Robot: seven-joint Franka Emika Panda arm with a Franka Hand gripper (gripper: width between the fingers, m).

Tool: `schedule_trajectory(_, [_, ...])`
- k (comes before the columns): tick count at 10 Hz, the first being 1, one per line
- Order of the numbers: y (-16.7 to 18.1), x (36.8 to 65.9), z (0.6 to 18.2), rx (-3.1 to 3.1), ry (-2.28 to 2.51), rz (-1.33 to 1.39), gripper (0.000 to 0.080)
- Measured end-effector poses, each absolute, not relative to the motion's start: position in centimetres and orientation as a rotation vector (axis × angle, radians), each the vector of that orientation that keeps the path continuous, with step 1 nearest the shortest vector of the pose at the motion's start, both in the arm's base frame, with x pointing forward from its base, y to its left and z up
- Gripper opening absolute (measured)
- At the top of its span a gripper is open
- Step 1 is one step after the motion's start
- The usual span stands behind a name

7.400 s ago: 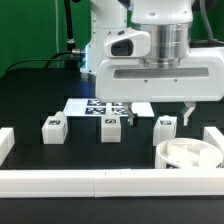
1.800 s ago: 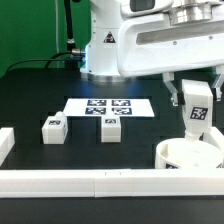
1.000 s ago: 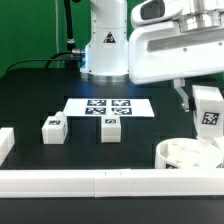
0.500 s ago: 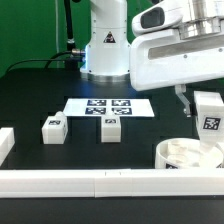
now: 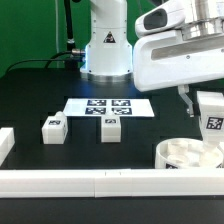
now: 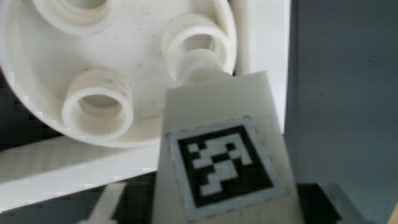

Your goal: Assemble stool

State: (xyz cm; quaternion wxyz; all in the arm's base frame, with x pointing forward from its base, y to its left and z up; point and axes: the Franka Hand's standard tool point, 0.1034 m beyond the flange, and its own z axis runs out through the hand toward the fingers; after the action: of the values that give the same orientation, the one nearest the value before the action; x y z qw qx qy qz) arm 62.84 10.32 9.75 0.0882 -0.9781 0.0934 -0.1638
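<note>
My gripper [image 5: 205, 112] is shut on a white stool leg [image 5: 211, 119] with a black-and-white tag and holds it upright just above the round disc seat [image 5: 186, 155] at the exterior view's lower right. In the wrist view the held leg [image 6: 217, 140] fills the middle, its tag facing the camera, with the seat [image 6: 107, 70] and its round sockets beyond the leg's tip. Two more tagged legs [image 5: 53, 128] [image 5: 111, 128] stand on the black table at the exterior view's left and middle.
The marker board [image 5: 108, 106] lies flat behind the two loose legs. A long white rail block [image 5: 90, 182] runs along the front edge, with a short rail piece [image 5: 5, 142] at the exterior view's left. The robot base [image 5: 105, 45] stands at the back.
The gripper carried the leg from the table row up and toward the exterior view's right, over the seat. In the last second it shifted slightly further right and lower.
</note>
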Motion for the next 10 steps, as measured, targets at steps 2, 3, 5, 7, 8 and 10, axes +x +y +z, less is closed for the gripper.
schedule_trajectory(2, [11.32,62.54,9.18,-2.913,0.259,-0.483,0.0325])
schedule_trajectory(3, [11.25,62.58,9.18,-2.914,0.258,-0.486,0.0325])
schedule_trajectory(5, [11.38,62.64,9.18,-2.912,0.254,-0.495,0.0325])
schedule_trajectory(7, [10.98,62.68,9.05,-2.919,0.234,-0.498,0.0325])
schedule_trajectory(8, [10.76,62.70,9.00,-2.921,0.233,-0.498,0.0325])
schedule_trajectory(10, [10.73,62.69,8.97,-2.921,0.233,-0.497,0.0325])
